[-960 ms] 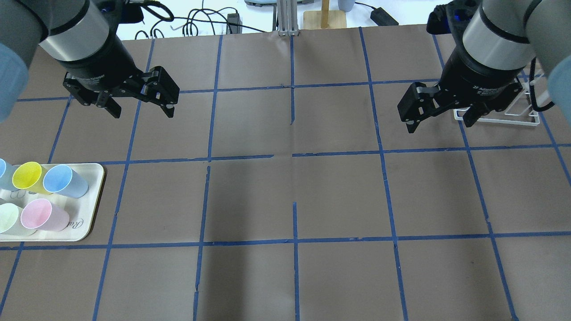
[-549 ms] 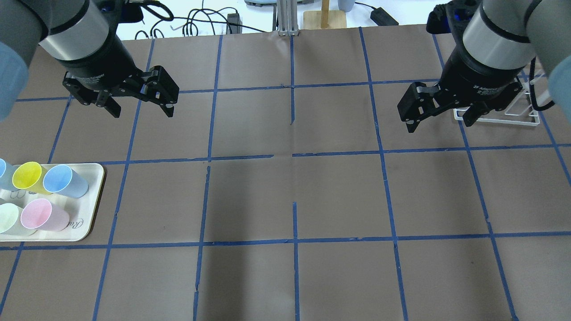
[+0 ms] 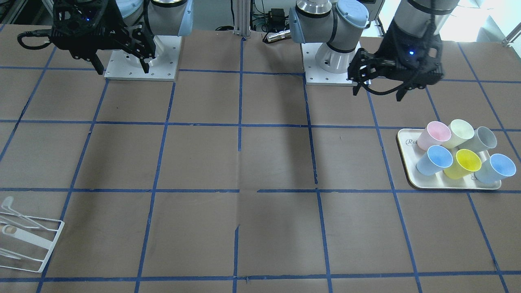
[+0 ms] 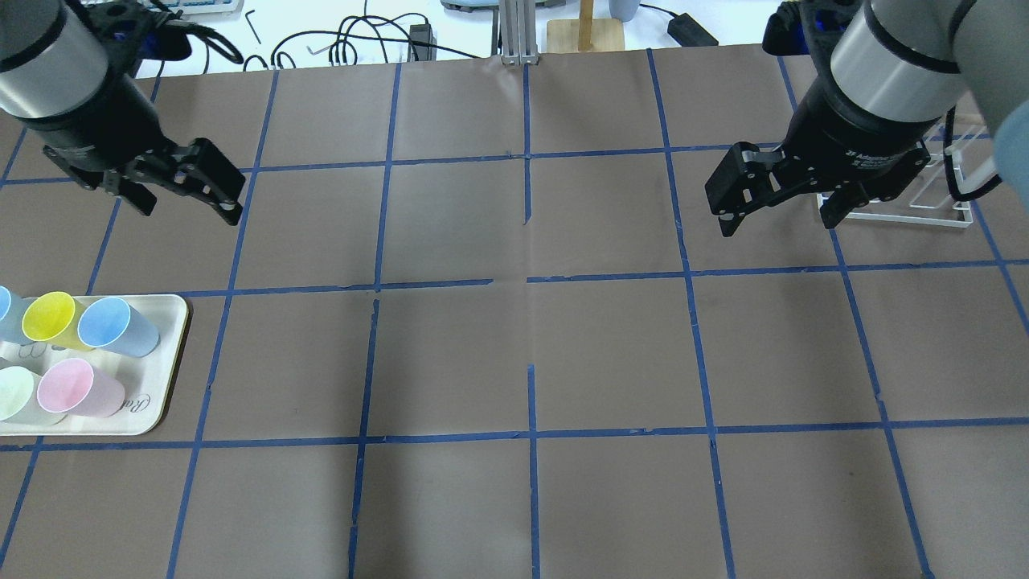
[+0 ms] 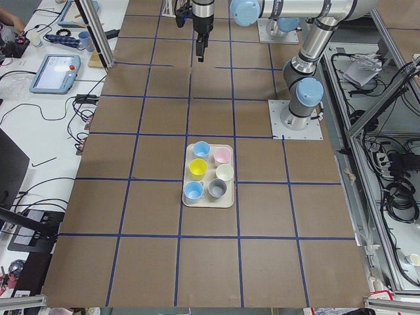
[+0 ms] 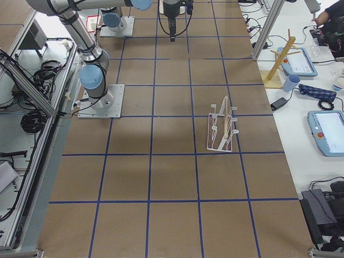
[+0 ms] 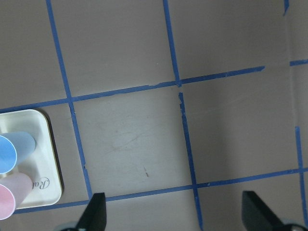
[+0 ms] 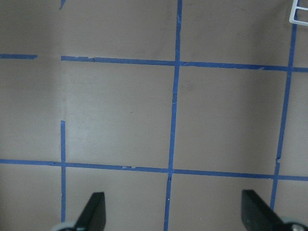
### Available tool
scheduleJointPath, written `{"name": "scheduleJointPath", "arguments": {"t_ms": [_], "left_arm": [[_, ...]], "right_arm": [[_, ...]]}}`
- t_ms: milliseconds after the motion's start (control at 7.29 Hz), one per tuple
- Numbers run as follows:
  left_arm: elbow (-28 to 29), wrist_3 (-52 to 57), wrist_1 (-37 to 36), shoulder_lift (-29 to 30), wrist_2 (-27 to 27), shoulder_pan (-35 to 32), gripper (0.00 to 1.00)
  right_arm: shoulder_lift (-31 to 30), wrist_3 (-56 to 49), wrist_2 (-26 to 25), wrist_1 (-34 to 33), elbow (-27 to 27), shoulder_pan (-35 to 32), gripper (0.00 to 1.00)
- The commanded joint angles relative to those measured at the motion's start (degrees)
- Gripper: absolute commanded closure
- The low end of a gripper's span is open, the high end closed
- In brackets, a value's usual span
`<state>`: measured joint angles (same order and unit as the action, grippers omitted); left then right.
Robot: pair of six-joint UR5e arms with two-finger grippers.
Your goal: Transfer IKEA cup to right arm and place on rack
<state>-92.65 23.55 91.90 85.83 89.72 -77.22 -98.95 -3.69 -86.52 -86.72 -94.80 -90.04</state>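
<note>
**So: both end effectors empty, cup not yet picked**

The counter (image 4: 611,354) is wide, and source and goal sit at opposite ends of it, which I judge is why a hand-over is needed. My right arm (image 4: 892,64) hangs near the rack (image 6: 220,131), well placed to receive and then set down. The tray (image 4: 161,378) lies at my left end, holding six tumblers. My left end effector (image 4: 191,211) hovers over bare counter near it, released, fingers spread. My right end effector (image 4: 777,225) is likewise spread and empty. The IKEA cup (image 4: 112,326), which I take to be the blue one beside the yellow tumbler (image 4: 48,318), sits on the tray, untouched.
</note>
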Motion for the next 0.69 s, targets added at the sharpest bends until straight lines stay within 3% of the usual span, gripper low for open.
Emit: {"name": "scheduleJointPath", "arguments": {"t_ms": [0, 274, 549], "left_arm": [[-1.6, 18.8, -0.8, 2.3, -1.8, 12.9, 0.0], [-2.1, 36.5, -5.7, 8.5, -4.3, 21.1, 0.0], [-2.4, 40.4, -15.2, 15.1, -3.5, 21.7, 0.0]], "right_arm": [[1.7, -2.7, 5.0, -0.6, -0.4, 0.1, 0.0], [4.8, -3.3, 17.7, -6.1, -0.2, 0.3, 0.0], [4.7, -2.6, 33.6, -6.6, -0.1, 1.4, 0.0]]}}
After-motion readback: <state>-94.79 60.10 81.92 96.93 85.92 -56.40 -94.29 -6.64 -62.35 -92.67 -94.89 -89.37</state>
